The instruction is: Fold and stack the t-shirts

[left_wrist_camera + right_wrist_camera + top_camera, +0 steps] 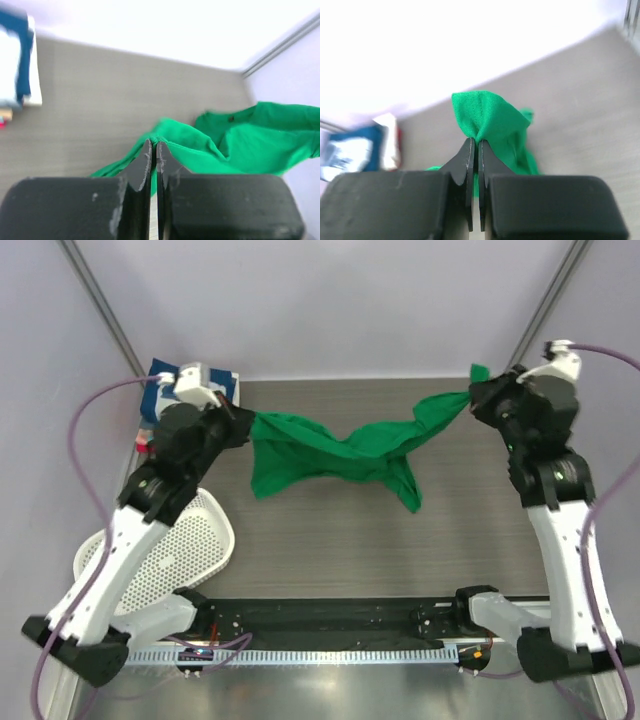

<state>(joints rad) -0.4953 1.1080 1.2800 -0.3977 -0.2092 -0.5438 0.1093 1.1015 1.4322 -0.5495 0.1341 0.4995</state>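
left gripper (246, 422) and right gripper (470, 400) pinch green t-shirt (330, 456), seemingly outside basket (205, 540).

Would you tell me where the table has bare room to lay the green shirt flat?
The widest bare patch lies between the stretched green shirt, the white basket and the black base rail. A narrower strip runs behind it to the wall. The far left corner is crowded by the folded stack.

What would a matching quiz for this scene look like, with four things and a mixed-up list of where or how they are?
1 green t-shirt
2 white basket
3 navy t-shirt
4 right claw

A far left corner of the table
B shut on green cloth
C stretched out, held at both ends
D table's near left edge

Pairs: 1-C, 2-D, 3-A, 4-B
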